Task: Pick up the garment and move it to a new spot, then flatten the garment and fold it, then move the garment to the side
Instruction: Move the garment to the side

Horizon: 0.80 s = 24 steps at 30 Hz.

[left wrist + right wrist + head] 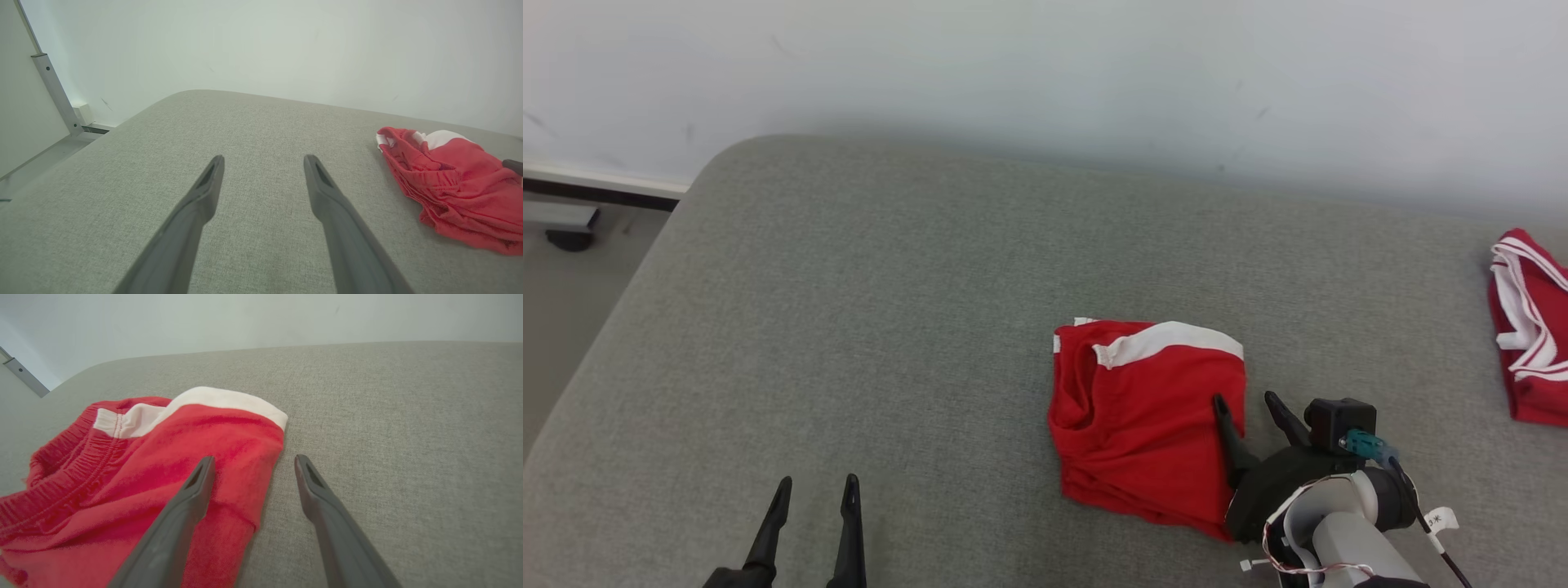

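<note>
Left tool point(818, 482) sits closest, low at the front of the grey worktop point(890, 327), its two dark fingers spread wide over bare fabric with nothing between them. Its own wrist view shows the same tool point(264, 159) gaping, with the garment point(457, 192) well off to its right.

Over on the right side, the right tool point(1245, 400) is also spread apart and pinches nothing. It straddles the garment's point(1143, 416) right edge: one finger lies over the red cloth, the other over bare worktop just beside it. From that wrist, the tool point(254, 459) points along the edge. I can't tell whether the finger over the garment point(163, 469) actually touches it.

Red with a white band along the far side, the garment lies folded into a rough square right of the worktop's middle, its gathered waistband turned left.

Farther right, at the edge, lies a second red-and-white garment point(1531, 351), well apart from the first.

Behind everything stands a pale wall point(1045, 73).
</note>
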### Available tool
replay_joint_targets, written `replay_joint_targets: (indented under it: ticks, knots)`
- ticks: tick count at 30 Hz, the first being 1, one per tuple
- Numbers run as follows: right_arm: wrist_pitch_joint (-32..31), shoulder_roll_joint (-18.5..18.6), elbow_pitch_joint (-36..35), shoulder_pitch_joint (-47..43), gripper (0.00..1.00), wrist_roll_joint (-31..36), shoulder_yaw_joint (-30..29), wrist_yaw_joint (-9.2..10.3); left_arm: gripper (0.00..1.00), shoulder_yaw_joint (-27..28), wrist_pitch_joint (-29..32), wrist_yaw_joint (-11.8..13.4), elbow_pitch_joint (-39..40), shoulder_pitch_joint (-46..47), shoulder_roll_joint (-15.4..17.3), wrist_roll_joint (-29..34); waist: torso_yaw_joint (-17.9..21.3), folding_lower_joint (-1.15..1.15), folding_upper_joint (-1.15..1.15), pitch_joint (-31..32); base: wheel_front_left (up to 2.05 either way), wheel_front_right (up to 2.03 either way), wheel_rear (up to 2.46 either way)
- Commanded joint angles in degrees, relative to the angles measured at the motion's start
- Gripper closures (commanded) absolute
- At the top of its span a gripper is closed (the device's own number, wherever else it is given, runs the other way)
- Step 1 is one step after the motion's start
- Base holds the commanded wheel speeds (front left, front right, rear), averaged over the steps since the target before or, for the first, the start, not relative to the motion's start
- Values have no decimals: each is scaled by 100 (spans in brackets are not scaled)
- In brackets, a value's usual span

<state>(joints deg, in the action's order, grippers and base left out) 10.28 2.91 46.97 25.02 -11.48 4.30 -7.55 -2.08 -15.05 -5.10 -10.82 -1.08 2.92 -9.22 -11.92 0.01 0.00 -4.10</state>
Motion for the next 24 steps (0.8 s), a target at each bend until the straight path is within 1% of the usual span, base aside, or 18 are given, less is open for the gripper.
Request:
replay_joint_targets:
  ticks: [1,7,9,11,12,13,14,15,18,21,23,24]
  knots:
    - [24,-5,206,154,0,-61,-74,18,0,-33,-19,-5,-17,47,-5,-24,-164,-1,0,-91,0,0,0]
    - [-174,-6,1127,463,0,-177,25,18,0,-80,-19,20,-43,69,-4,-45,-238,-1,0,-87,0,0,0]
    - [-136,-15,1290,487,0,-368,176,17,0,-86,-19,28,-58,75,-5,-50,-243,-1,0,-73,0,0,0]
    - [-232,-19,1384,464,0,-722,422,17,0,-88,-19,31,-75,88,-4,-53,-241,-1,0,-55,0,0,0]
    - [-282,-20,1401,437,22,-934,559,17,0,-91,-19,31,-83,95,-5,-55,-238,-1,0,-45,0,0,0]
    - [-334,-22,1398,400,54,-1129,715,17,0,-93,-19,32,-86,98,-5,-58,-232,-1,0,-34,0,0,0]
    - [-310,-28,1353,374,94,-1299,861,17,0,-95,-19,36,-88,99,-5,-65,-223,-1,0,-28,0,0,0]
    - [-236,-28,1325,370,100,-1424,946,17,0,-90,-19,41,-87,98,-5,-71,-209,-1,0,-21,0,0,0]
    - [-68,-13,1486,522,100,-1395,1077,17,0,-80,-19,53,-65,80,-5,-89,-144,-1,0,-23,0,0,0]
    - [89,16,1745,785,100,-1193,938,19,0,-75,-19,49,-39,81,-4,-103,-72,-1,0,-58,0,0,0]
    - [125,138,1871,972,100,-1079,849,19,0,-65,-19,51,-20,102,-4,-121,-17,-1,0,-103,0,0,0]
    - [125,138,1871,972,100,-1079,849,19,0,-65,-19,51,-20,102,-4,-121,-17,-1,0,-103,0,0,0]
